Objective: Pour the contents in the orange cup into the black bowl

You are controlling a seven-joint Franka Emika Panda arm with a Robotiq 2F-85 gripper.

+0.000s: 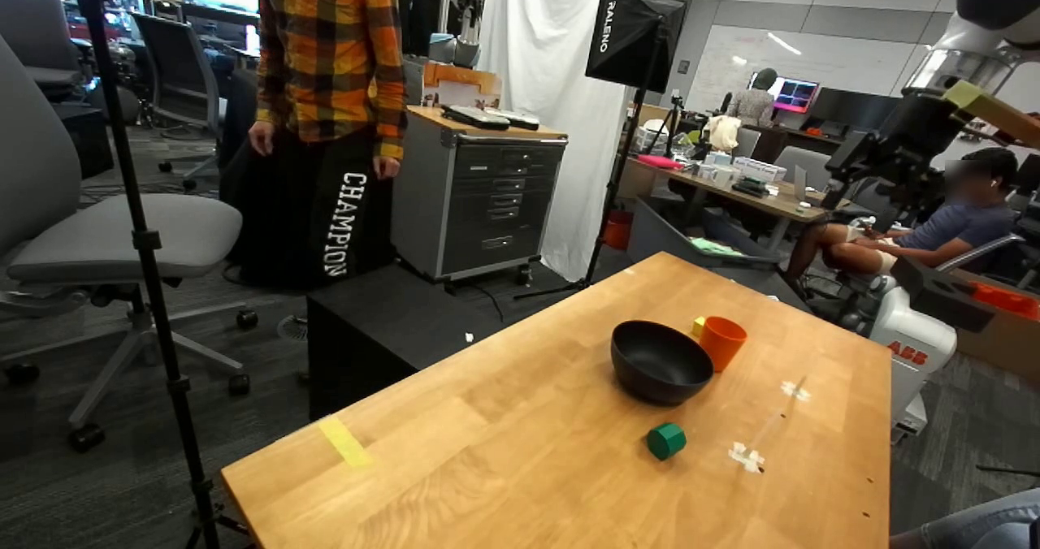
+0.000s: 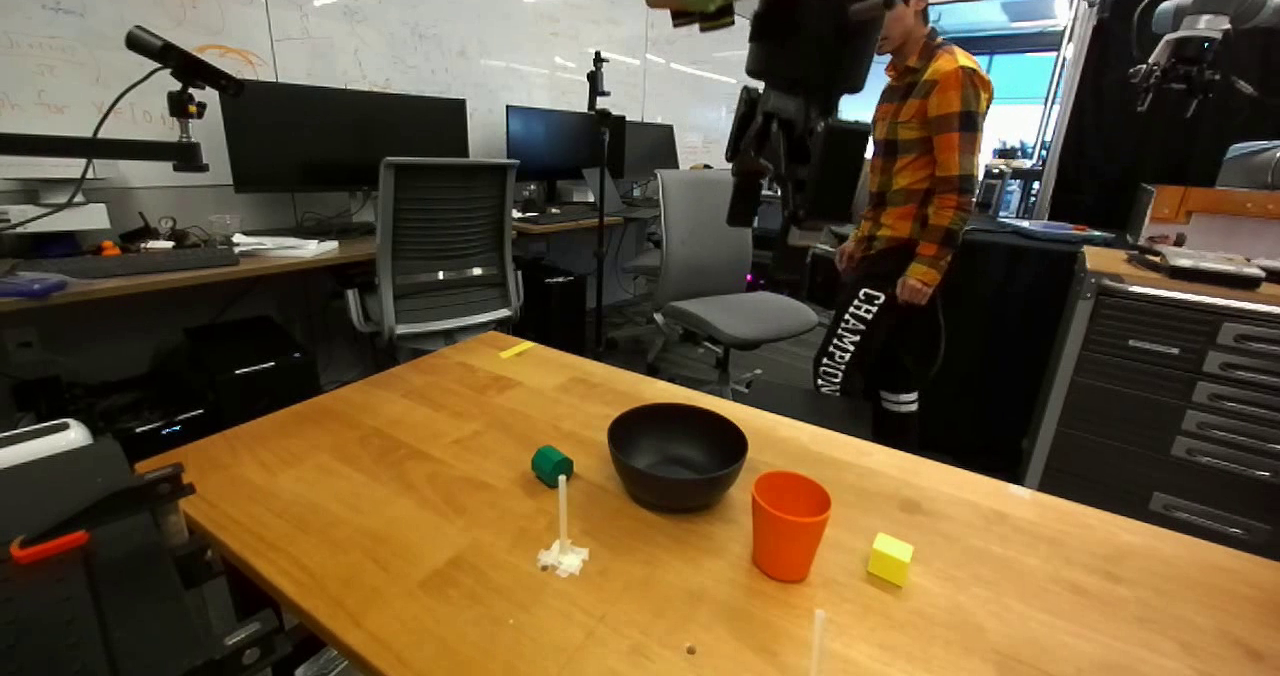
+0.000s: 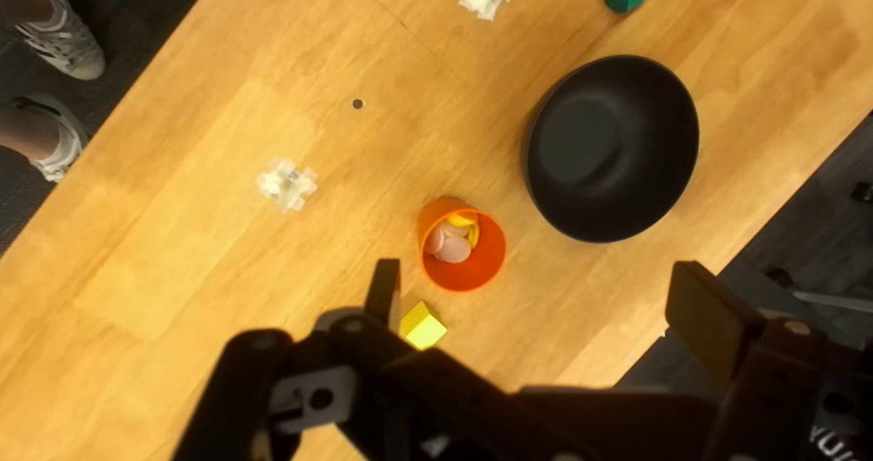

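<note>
The step in hand looks like reaching for the orange cup (image 2: 790, 531), which stands upright on the table (image 2: 430, 516), below the fingers (image 3: 709, 318) and, in the wrist view, ahead of them, closer to the finger at picture left. The contents (image 3: 453, 246), small pale pink and yellow pieces, lie inside it. The fingers are spread wide with nothing between them. To do this well, centre them over the cup before going down, turned so that neither one clips the black bowl (image 3: 614, 154), farther ahead, or the yellow block (image 3: 423, 326), lower down, seen just beside the finger at picture left. A firm squeeze partway down the tapered wall should hold; keep the cup level until its lip overhangs the bowl, then tip slowly so that nothing scatters. The arm (image 1: 959, 58) reaches in from above, and in an exterior view the fingers point down, well clear of the table.
</note>
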